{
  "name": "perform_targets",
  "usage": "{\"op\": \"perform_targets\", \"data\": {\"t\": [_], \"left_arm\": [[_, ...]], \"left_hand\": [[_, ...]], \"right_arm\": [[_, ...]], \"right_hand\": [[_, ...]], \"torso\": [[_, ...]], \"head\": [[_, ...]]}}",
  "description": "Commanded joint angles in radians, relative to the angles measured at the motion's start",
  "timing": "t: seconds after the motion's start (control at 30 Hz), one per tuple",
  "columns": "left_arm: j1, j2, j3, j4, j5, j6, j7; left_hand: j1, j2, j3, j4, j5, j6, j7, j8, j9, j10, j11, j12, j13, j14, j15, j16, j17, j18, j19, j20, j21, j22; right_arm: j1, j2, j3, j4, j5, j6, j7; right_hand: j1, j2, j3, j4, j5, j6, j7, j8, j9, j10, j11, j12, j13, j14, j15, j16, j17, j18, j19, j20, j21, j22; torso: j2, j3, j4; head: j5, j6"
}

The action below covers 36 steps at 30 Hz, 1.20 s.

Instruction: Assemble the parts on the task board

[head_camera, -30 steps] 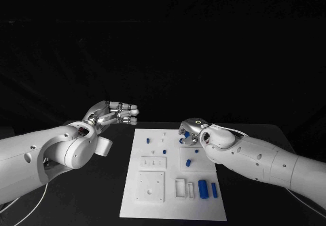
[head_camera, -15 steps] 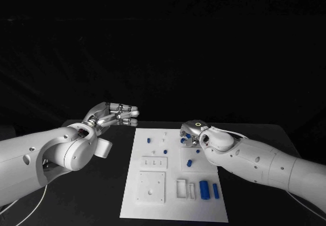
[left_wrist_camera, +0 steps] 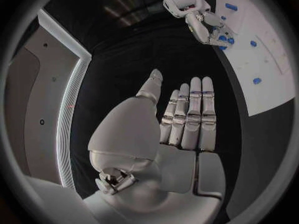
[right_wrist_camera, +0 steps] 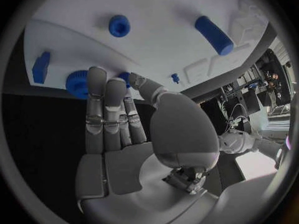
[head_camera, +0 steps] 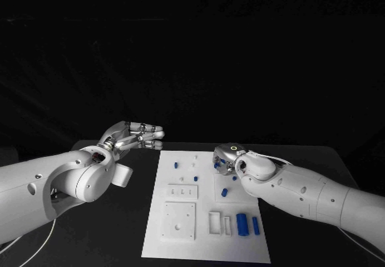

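Note:
The white task board (head_camera: 201, 245) lies mid-table with several small blue parts on it. My right hand (head_camera: 225, 157) is low over the board's far right corner, its fingers reaching down among blue parts there. In the right wrist view, thumb and finger of that hand (right_wrist_camera: 118, 129) are at a small blue part (right_wrist_camera: 124, 76) beside a blue gear (right_wrist_camera: 77, 83). My left hand (head_camera: 132, 135) hovers off the board's far left corner. It holds nothing, and the left wrist view shows this hand (left_wrist_camera: 184, 119) with its fingers straight and close together.
Two blue cylinders (head_camera: 241, 222) lie in the board's near right area beside white recessed frames (head_camera: 215, 221). A blue peg (head_camera: 225, 192) and a smaller one (head_camera: 195, 179) sit mid-board. A square white plate (head_camera: 178, 219) is at the near left. Black table surrounds the board.
My right hand has sunk a little toward the board's far right corner, the small blue part staying on the board. The left hand has stayed where it was.

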State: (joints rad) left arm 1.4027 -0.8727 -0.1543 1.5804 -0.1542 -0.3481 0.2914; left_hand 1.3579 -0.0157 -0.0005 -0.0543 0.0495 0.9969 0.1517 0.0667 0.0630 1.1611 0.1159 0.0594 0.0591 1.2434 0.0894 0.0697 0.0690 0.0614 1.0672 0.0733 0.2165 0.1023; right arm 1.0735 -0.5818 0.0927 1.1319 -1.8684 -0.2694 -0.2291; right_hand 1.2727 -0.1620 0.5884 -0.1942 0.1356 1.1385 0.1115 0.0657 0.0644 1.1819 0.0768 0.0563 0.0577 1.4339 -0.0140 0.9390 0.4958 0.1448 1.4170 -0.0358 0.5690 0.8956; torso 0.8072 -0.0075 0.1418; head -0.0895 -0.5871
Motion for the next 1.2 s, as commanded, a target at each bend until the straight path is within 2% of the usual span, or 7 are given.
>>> {"op": "perform_targets", "data": {"t": [0.03, 0.2, 0.43, 0.63, 0.8, 1.03, 1.2], "left_arm": [[0.002, 0.003, 0.001, 0.000, -0.001, 0.014, 0.004], [0.002, 0.002, 0.001, 0.001, -0.001, 0.013, 0.003], [0.002, 0.002, 0.001, 0.001, -0.001, 0.014, 0.002], [0.002, 0.001, 0.001, 0.001, -0.001, 0.014, -0.002], [0.002, 0.003, 0.001, -0.003, -0.001, 0.014, -0.006], [0.002, 0.008, 0.001, -0.010, -0.004, 0.002, -0.018], [0.002, 0.016, 0.001, -0.015, -0.005, 0.003, -0.020]], "left_hand": [[0.001, 0.004, -0.003, 0.006, -0.002, -0.007, -0.001, -0.003, 0.001, -0.001, 0.001, -0.001, 0.000, 0.004, 0.001, 0.000, 0.001, -0.006, 0.007, -0.003, -0.005, -0.001], [0.000, 0.004, -0.003, 0.008, -0.002, -0.008, -0.001, -0.003, 0.001, -0.002, 0.002, -0.001, 0.000, 0.004, 0.001, 0.000, 0.001, -0.006, 0.008, -0.003, -0.006, -0.002], [0.001, 0.005, -0.003, 0.009, -0.002, -0.008, -0.001, -0.003, 0.001, -0.002, 0.002, -0.001, 0.000, 0.006, 0.001, 0.000, 0.002, -0.006, 0.010, -0.003, -0.007, -0.003], [0.001, 0.005, -0.003, 0.009, -0.002, -0.008, -0.001, -0.003, 0.001, -0.002, 0.002, -0.001, 0.000, 0.006, 0.001, 0.000, 0.002, -0.006, 0.010, -0.003, -0.007, -0.003], [0.002, 0.004, -0.003, 0.010, -0.002, -0.010, 0.000, -0.003, 0.001, -0.003, 0.002, -0.001, 0.000, 0.006, 0.001, 0.000, 0.001, -0.006, 0.011, -0.004, -0.008, -0.004], [0.006, 0.008, 0.000, 0.010, -0.002, -0.010, 0.000, -0.003, 0.001, -0.002, 0.001, -0.001, 0.000, 0.007, 0.000, 0.001, 0.002, -0.006, 0.013, -0.004, -0.008, -0.004], [0.007, 0.009, 0.000, 0.009, -0.002, -0.009, 0.000, -0.003, 0.001, -0.002, 0.001, -0.001, 0.000, 0.008, 0.000, 0.000, 0.002, -0.006, 0.014, -0.005, -0.008, -0.004]], "right_arm": [[-0.002, 0.001, 0.000, -0.002, -0.015, 0.005, -0.008], [-0.004, 0.002, 0.000, 0.000, -0.014, 0.003, -0.007], [-0.005, 0.003, 0.000, 0.001, -0.013, -0.014, -0.008], [-0.006, 0.002, 0.000, 0.008, -0.021, -0.087, -0.037], [-0.005, 0.001, 0.000, 0.021, -0.024, -0.147, -0.064], [0.001, 0.015, 0.002, 0.032, -0.028, -0.208, -0.099], [0.007, 0.039, 0.010, 0.025, -0.029, -0.242, -0.128]], "right_hand": [[-0.013, 0.002, 0.011, 0.003, 0.000, 0.013, -0.001, -0.003, 0.001, 0.016, -0.004, 0.001, 0.001, -0.001, -0.006, 0.002, -0.002, 0.007, 0.005, -0.004, -0.005, 0.006], [-0.014, 0.004, 0.021, 0.010, -0.002, 0.027, -0.005, -0.002, 0.002, 0.033, -0.009, 0.001, 0.001, 0.000, -0.010, 0.000, -0.002, 0.003, 0.007, -0.009, -0.010, 0.021], [-0.008, 0.020, 0.021, 0.010, -0.007, 0.062, -0.014, -0.001, 0.004, 0.078, -0.023, 0.001, 0.002, 0.001, -0.019, -0.003, -0.002, -0.012, 0.018, -0.018, 0.047, 0.078], [0.006, 0.045, 0.039, 0.008, -0.076, 0.107, -0.024, 0.000, 0.011, 0.125, -0.039, 0.002, 0.003, -0.001, -0.035, -0.006, 0.001, -0.025, 0.015, -0.032, 0.076, 0.116], [0.005, 0.043, 0.046, 0.007, -0.083, 0.126, -0.030, -0.001, 0.012, 0.146, -0.047, 0.002, 0.003, -0.001, -0.043, -0.010, 0.003, -0.031, 0.012, -0.043, 0.079, 0.134], [0.010, 0.042, 0.046, 0.008, -0.086, 0.131, -0.031, -0.001, 0.009, 0.151, -0.048, 0.002, 0.003, 0.000, -0.045, -0.016, 0.010, -0.036, 0.013, -0.047, 0.072, 0.157], [0.012, 0.038, 0.052, 0.009, -0.086, 0.132, -0.031, -0.001, 0.008, 0.151, -0.048, 0.002, 0.003, 0.002, -0.045, -0.021, 0.013, -0.036, 0.014, -0.047, 0.063, 0.171]], "torso": [[0.003, -0.0003, -0.0001], [0.007, -0.0004, 0.0002], [0.007, -0.0017, 0.0017], [0.009, -0.0012, 0.0028], [0.009, -0.0029, 0.0044], [0.011, -0.0021, 0.0039], [0.015, -0.0035, 0.0080]], "head": [[0.002, 0.002], [0.000, 0.003], [-0.003, 0.002], [-0.001, 0.005], [0.000, 0.011], [0.007, 0.021], [0.010, 0.027]]}}
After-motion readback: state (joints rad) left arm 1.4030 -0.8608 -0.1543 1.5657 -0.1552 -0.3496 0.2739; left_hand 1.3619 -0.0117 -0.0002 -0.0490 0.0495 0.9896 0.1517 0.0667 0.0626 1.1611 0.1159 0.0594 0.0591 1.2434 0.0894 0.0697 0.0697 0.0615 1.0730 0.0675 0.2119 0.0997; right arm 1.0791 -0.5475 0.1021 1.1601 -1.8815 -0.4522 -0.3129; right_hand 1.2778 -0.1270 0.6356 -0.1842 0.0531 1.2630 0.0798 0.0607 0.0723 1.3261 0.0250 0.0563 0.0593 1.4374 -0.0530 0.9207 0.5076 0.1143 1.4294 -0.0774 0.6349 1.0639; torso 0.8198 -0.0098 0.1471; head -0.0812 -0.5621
